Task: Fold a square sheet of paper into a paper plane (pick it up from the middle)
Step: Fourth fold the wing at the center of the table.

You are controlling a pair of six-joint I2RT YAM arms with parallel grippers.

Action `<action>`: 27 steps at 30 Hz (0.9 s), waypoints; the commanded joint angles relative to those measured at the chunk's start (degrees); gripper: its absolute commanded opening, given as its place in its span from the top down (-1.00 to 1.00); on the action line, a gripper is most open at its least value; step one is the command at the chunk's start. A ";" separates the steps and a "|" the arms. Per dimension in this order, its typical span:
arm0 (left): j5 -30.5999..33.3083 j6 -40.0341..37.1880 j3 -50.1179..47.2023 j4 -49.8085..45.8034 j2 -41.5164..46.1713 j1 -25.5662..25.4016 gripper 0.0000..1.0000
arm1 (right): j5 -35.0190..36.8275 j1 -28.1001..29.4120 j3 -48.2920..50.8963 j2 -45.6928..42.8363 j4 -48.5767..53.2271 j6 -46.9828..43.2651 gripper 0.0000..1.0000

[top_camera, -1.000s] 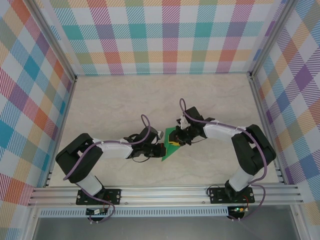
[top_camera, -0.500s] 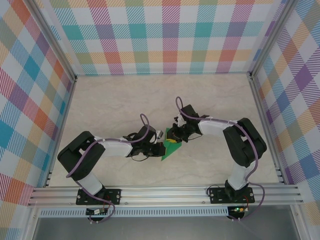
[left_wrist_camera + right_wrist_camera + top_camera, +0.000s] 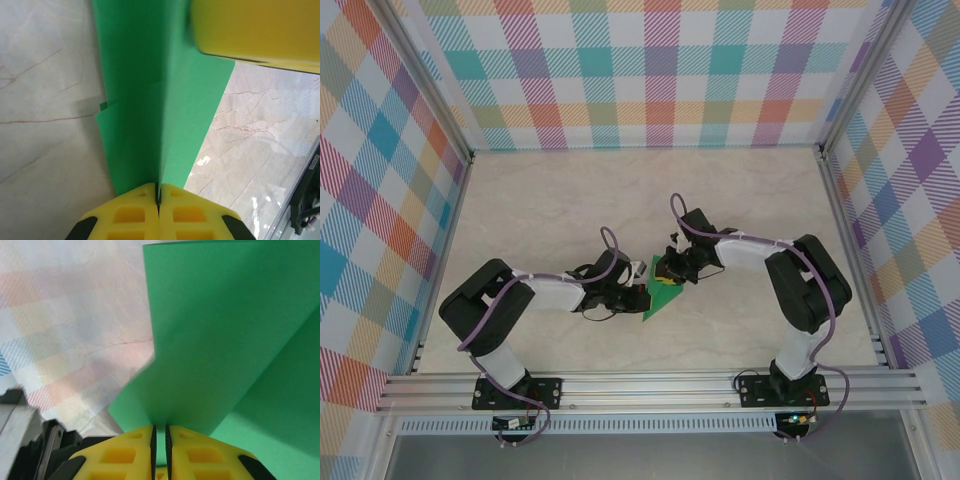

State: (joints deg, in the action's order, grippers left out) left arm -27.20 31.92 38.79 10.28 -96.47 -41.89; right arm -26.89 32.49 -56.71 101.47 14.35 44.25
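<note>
While pinched from one side, sits as a part-folded green sheet (image 3: 653, 304) low over the tabletop (image 3: 550, 200), well beyond the near rail (image 3: 650, 385) and about midway along it; hard to tell whether touching the surface.

Gripped along its centre ridge by the left claw (image 3: 159, 195), clenched with pads meeting on the fold, at the part nearer the rail. Not gripped by the right claw (image 3: 160, 432), part open over a flap with a small gap between the pads, at the end farther from the rail.

Could tear along the ridge if drawn apart by opposing pulls: thin paper, one hard pinch, no slack. Could buckle or take a stray crease if pushed together instead. Could also slip from under the right claw, with no paper held between those pads, and leave the wings uneven.

Points its narrow tip toward the rail, slanted to the left arm's side; spreads its wide end away from the rail. Runs its long axis along that slant, ridge included.
</note>
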 commanded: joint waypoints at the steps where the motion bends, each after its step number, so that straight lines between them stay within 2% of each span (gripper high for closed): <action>1: -4.80 -1.25 0.68 1.20 -1.47 1.26 0.97 | -1.32 0.29 1.45 -3.57 -0.85 -0.54 0.68; 10: -9.19 -0.59 2.20 0.93 -3.23 3.55 0.98 | -6.99 0.65 1.72 -0.12 -6.37 1.24 0.69; 22: -11.65 0.79 2.21 0.56 -4.83 5.46 0.98 | -1.50 0.56 -1.70 3.94 -2.40 0.13 0.71; 27: -11.69 0.44 2.44 -0.31 -5.03 5.77 0.92 | 0.89 0.45 -2.44 5.57 -0.77 0.13 0.73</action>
State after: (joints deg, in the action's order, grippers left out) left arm -38.37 32.18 40.34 11.00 -100.57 -37.17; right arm -28.03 32.75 -57.89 105.62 11.51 44.95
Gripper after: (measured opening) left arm 0.046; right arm 0.139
